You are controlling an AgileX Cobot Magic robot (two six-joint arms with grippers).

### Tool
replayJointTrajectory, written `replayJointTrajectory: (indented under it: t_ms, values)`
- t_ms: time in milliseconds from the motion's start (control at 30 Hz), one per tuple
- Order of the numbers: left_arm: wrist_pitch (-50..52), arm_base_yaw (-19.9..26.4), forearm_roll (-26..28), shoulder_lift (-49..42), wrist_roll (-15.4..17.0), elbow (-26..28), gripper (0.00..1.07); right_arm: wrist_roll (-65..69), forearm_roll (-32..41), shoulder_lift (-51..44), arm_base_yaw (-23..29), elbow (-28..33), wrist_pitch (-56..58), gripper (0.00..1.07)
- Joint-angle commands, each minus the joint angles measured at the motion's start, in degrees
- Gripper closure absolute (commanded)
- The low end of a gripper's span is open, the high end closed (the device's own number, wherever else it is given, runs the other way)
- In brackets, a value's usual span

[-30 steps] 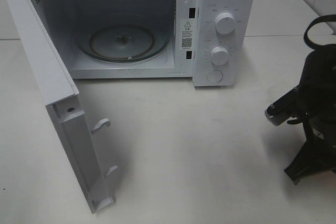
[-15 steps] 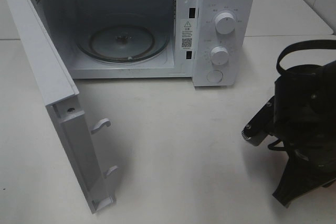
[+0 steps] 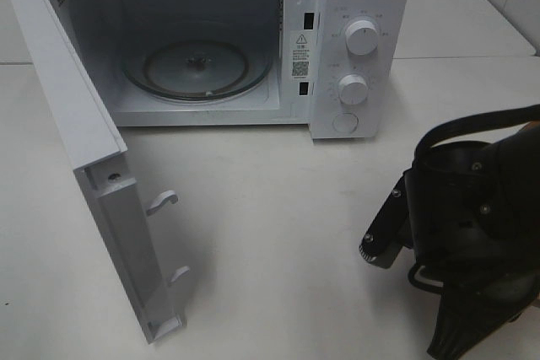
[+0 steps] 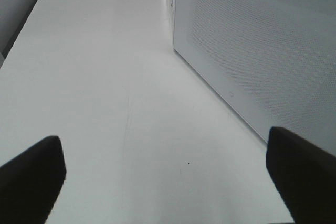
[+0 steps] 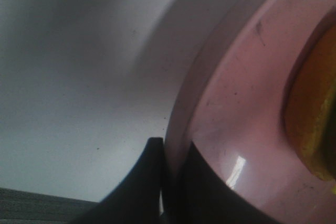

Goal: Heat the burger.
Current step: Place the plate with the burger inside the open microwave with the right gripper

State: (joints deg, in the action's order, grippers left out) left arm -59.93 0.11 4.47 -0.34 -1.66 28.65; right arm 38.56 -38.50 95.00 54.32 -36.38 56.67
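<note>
In the right wrist view only the golden-brown edge of the burger [image 5: 312, 124] shows. It rests on a pink plate [image 5: 236, 103]. My right gripper [image 5: 167, 148] is shut on that plate's rim, one dark finger [image 5: 144, 174] outside it and the other over it. In the exterior view my right arm [image 3: 464, 217] hangs over the table at the lower right and hides both plate and burger. The white microwave [image 3: 359, 6] stands open at the back, with its glass turntable [image 3: 198, 69] bare. My left gripper [image 4: 165, 174] is open over bare table, beside the door's outer face [image 4: 262, 56].
The microwave door [image 3: 93, 149] swings out to the left, toward the table's front, with its latch hooks [image 3: 162, 201] facing right. Two knobs [image 3: 361, 37] and a button sit on the control panel. White table [image 3: 278, 208] lies between the oven and my right arm.
My right arm has moved left and toward the table's front in the exterior view, and fills more of the lower right corner. The microwave and its door have not moved.
</note>
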Motion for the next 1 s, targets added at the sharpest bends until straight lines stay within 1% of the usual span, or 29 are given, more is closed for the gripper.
replayJointTrajectory:
  t_ms: [33, 267, 333, 433, 500, 733, 867, 1000]
  values:
    - [0.52, 0.11, 0.17, -1.09, 0.17, -0.17, 0.09, -1.55, -2.92, -0.80, 2.06, 0.23, 4.41, 1.06]
    - [0.52, 0.11, 0.17, -1.09, 0.17, -0.17, 0.09, -4.76, -4.58, -6.30, 4.76, 0.23, 5.73, 1.07]
    - [0.52, 0.11, 0.17, -1.09, 0.17, -0.17, 0.09, -7.85, -4.76, -9.17, 5.67, 0.23, 5.67, 1.07]
    - [0.52, 0.11, 0.17, -1.09, 0.17, -0.17, 0.09, -9.45, -4.81, -10.83, 6.47, 0.23, 6.07, 1.07]
    - [0.52, 0.11, 0.17, -1.09, 0.17, -0.17, 0.09, -12.09, -5.10, -12.72, 7.91, 0.23, 6.82, 1.07]
    - [0.52, 0.11, 0.17, -1.09, 0.17, -0.17, 0.09, -17.82, -6.42, -15.30, 11.17, 0.23, 6.47, 1.06]
    - [0.52, 0.11, 0.17, -1.09, 0.17, -0.17, 0.09, -19.25, -7.62, -15.58, 11.86, 0.23, 6.42, 1.06]
    - [0.52, 0.11, 0.17, -1.09, 0.17, -0.17, 0.09, -24.87, -7.91, -15.70, 11.92, 0.23, 3.67, 1.06]
